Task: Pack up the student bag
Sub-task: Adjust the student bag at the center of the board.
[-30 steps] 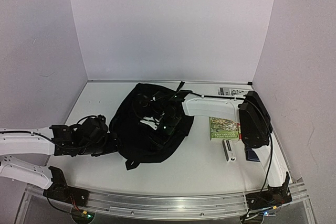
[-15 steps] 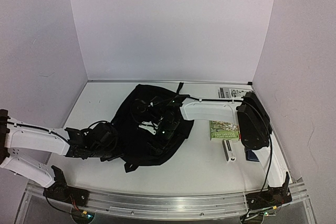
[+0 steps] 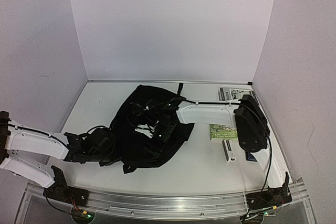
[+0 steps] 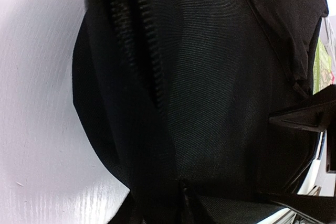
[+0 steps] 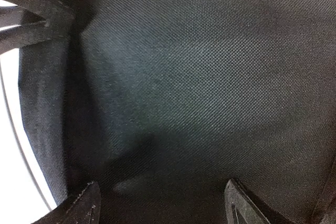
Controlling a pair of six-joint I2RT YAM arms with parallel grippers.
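The student bag (image 3: 144, 153) lies left of the table's middle, its long axis running from the far edge toward the near left corner. The left gripper (image 3: 115, 149) is at the bag's near-left rim, beside the zip (image 4: 144, 45). It is black on black there, so I cannot tell whether its jaws pinch cloth. The right gripper (image 5: 163, 205) hovers over the bag's middle with its jaws spread wide (only fabric beneath them). The green book (image 3: 224, 130) lies toward the right edge, nearer the right arm.
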